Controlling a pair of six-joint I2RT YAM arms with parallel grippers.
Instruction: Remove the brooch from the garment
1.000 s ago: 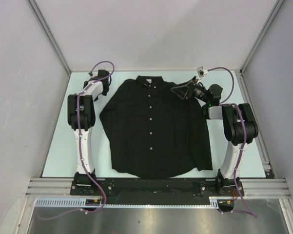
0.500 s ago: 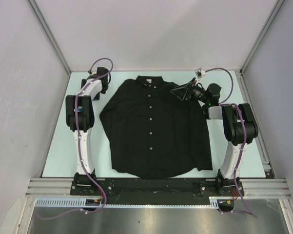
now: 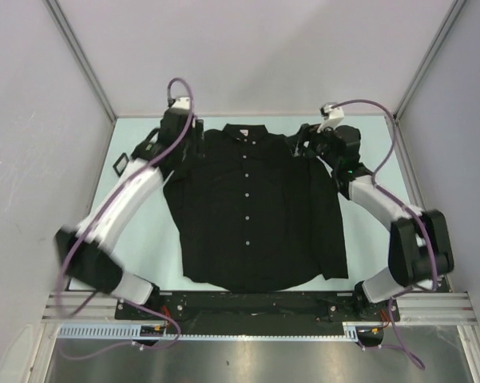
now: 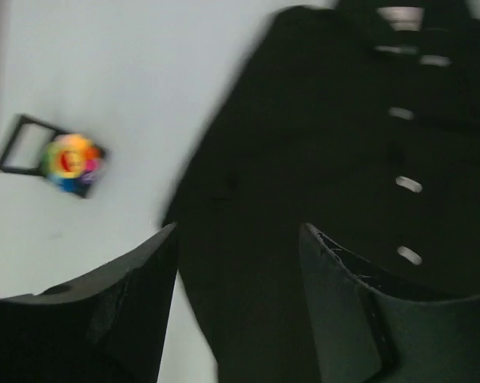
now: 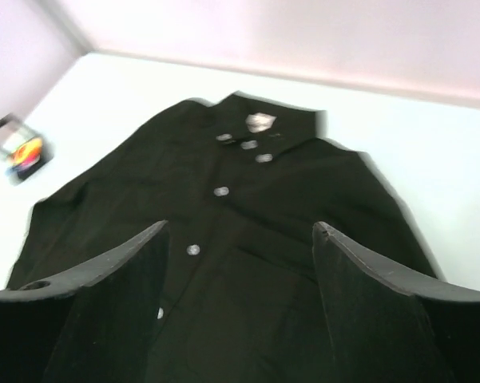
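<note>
On the left of the table [image 3: 164, 239], the brooch [image 4: 72, 157] is being shown lying on the pale surface, off the garment [image 3: 255, 215] and just beside its left sleeve edge; it is resting against a small black holder [image 4: 86, 182]; in the right wrist view the same rainbow spot [image 5: 24, 149] is appearing at the far left edge, apart from the cloth.

Next, the left gripper [image 4: 240, 231] is being held over the shoulder and sleeve on that side; its jaws are being kept spread, with black fabric and a strip of the pale table showing in the gap and nothing pinched; the left arm is being rendered blurred in the top view.

In the middle, the garment is being displayed flat and face up, collar towards the far wall, with its row of white buttons [image 4: 407, 184] running down the front.

On the right, the right gripper [image 5: 240, 227] is being held above the shirt's other shoulder, looking across the chest; its jaws are likewise being kept wide apart, and nothing is being gripped between them.
</note>
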